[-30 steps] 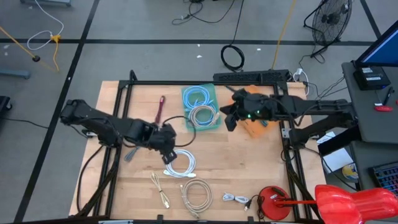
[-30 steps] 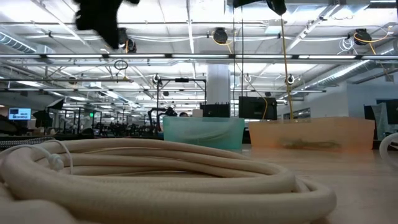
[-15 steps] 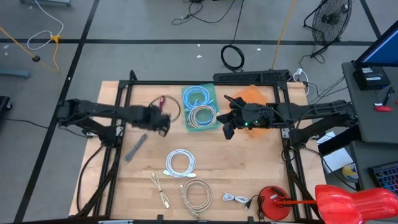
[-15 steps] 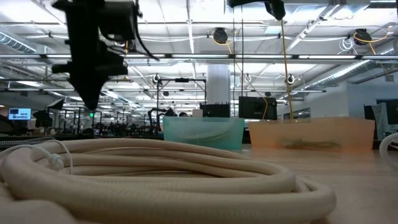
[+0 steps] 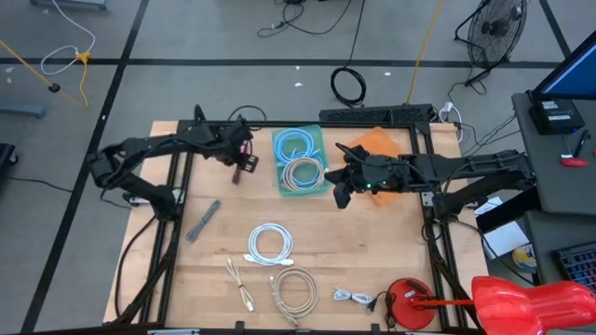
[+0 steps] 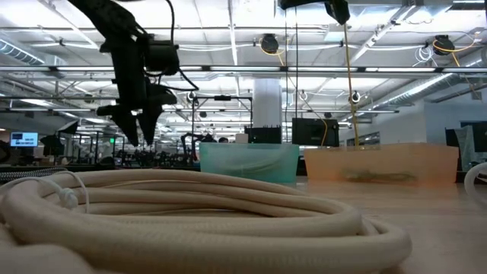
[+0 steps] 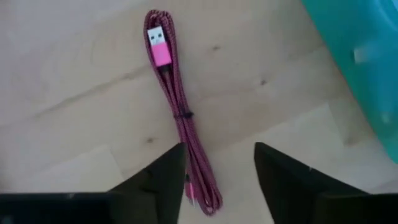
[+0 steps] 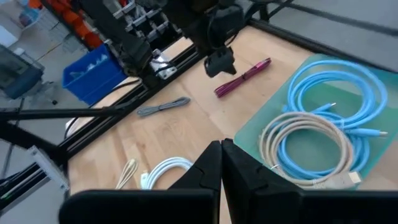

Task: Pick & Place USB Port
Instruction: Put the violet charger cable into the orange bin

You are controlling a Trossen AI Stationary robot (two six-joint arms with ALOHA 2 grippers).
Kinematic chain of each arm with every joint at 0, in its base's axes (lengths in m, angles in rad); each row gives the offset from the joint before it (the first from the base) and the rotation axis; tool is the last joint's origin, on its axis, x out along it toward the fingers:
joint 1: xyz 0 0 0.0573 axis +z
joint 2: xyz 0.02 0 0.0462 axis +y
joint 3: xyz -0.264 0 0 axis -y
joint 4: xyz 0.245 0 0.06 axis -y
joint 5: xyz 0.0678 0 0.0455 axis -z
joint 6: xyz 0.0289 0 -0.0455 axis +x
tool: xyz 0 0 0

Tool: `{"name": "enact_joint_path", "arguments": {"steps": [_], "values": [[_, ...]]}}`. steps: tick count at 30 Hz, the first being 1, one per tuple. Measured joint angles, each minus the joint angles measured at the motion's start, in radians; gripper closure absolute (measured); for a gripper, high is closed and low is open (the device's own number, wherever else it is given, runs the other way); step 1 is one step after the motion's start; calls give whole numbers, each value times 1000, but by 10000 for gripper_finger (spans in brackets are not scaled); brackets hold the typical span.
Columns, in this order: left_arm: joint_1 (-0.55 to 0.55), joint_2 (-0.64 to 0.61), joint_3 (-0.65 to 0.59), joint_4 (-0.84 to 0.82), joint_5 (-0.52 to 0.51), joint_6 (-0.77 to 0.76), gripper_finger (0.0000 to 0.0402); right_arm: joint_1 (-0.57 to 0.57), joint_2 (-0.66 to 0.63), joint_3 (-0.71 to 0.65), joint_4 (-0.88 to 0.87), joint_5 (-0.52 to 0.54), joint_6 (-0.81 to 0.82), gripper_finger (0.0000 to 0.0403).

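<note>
The left gripper (image 5: pixel 244 160) has been carried from the middle of the table (image 5: pixel 391 251), where it was higher up over the white cable coil (image 5: pixel 270 244) a second ago, to the far left part, and it is now held directly above the magenta USB cable (image 7: pixel 180 112). Its fingers, nearly together a moment earlier, are now seen parted in the left wrist view, with the bundled cable lying between and just ahead of them and nothing held. The cable is laid flat on the bare wood just beside the teal tray (image 5: pixel 319 140), which already holds a blue and a beige coil; its pink USB plug (image 7: pixel 157 45) is turned away from the gripper. The change is judged to mark the start of a new pick: the gripper has been opened for a descent onto the bundle, and a grasp has not yet been made. The right gripper (image 8: pixel 220 163) is kept pressed together, empty, near the orange tray (image 5: pixel 380 138). No brand, label or legible writing can be made out on the cable or trays, though small print may be beyond what these views resolve.
</note>
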Motion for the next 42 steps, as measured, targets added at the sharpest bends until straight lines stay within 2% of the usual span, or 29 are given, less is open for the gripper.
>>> {"name": "enact_joint_path", "arguments": {"steps": [5, 13, 18, 21, 23, 25, 27, 31, 36, 38, 40, 42], "values": [[14, 88, 0, 31, -4, 50, 178, -1, 0, 0, -1, 6, -4, 403], [13, 257, 1, 55, -1, 52, 176, -1, 0, 0, -2, 5, 3, 403], [11, 295, 6, 44, -11, 56, 179, 1, 0, 0, 0, 5, 7, 403], [11, 295, 6, 42, 0, 36, 217, 3, 0, 0, -1, 6, 7, 403], [14, 292, 5, 40, 24, 36, 274, 3, 0, 0, 0, 6, 7, 403], [18, 290, 3, 36, 54, 49, 350, 3, 0, 0, 1, 9, 7, 403], [21, 288, 4, 30, 78, 60, 379, 3, 0, 0, 1, 27, 7, 403], [18, 240, 14, -43, 107, 92, 386, 3, 0, 0, 35, 27, 6, 403], [4, 26, 26, -77, 126, 89, 389, 4, 0, 0, 110, 24, -27, 402], [-7, -82, 25, -45, 145, 63, 390, 3, 0, 0, 142, 23, -38, 397], [-27, -198, 25, 16, 232, 45, 390, 4, 6, 0, 182, 25, -46, 387], [-52, -301, 26, 154, 317, 11, 390, 2, 16, 0, 229, 24, -50, 372]]}}
